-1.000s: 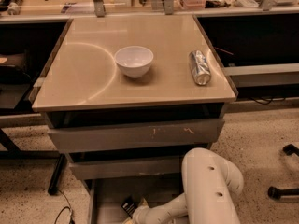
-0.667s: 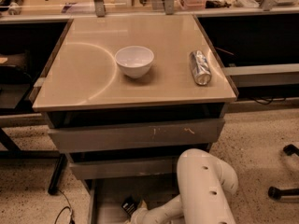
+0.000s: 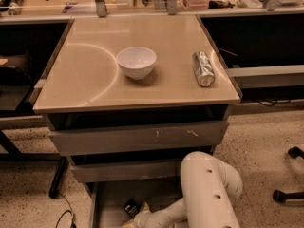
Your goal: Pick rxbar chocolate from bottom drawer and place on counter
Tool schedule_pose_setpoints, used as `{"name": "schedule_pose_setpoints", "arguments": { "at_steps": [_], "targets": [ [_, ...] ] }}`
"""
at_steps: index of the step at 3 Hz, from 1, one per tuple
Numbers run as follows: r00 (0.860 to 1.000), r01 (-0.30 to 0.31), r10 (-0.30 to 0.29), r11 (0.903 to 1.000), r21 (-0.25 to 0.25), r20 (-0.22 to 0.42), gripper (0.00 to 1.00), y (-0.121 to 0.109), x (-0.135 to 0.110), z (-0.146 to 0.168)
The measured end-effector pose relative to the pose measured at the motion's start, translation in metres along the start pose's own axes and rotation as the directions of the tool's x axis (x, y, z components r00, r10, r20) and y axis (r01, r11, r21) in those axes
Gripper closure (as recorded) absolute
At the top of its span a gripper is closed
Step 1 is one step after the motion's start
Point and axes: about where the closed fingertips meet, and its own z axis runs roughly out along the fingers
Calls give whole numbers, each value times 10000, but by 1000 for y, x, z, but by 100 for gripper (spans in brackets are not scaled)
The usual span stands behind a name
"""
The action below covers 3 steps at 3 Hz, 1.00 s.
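Observation:
The bottom drawer (image 3: pixel 108 197) is pulled open at the foot of the grey cabinet. The rxbar chocolate (image 3: pixel 130 207), a small black wrapper, lies on the drawer's floor near the lower frame edge. My gripper (image 3: pixel 137 216) reaches into the drawer on the white arm (image 3: pixel 209 189) from the right and sits right at the bar; much of it is cut off by the frame edge. The counter (image 3: pixel 90 80) is the glossy beige top of the cabinet above.
A white bowl (image 3: pixel 136 61) stands mid-counter and a silver can (image 3: pixel 203 68) lies on its right side. Two closed scuffed drawers (image 3: pixel 137 137) sit above the open one. A cluttered bench runs behind, and chair wheels (image 3: pixel 289 194) stand at the right.
The arm's elbow has shifted slightly left. The gripper stays low in the drawer at the bar, which has not visibly moved.

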Motion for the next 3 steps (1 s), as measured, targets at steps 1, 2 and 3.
{"name": "schedule_pose_setpoints", "arguments": {
  "at_steps": [1, 2, 3],
  "targets": [
    [10000, 0, 0, 10000, 0, 0, 63, 0, 0, 0],
    [10000, 0, 0, 10000, 0, 0, 87, 0, 0, 0],
    [10000, 0, 0, 10000, -1, 0, 100, 0, 0, 0]
  ]
}}
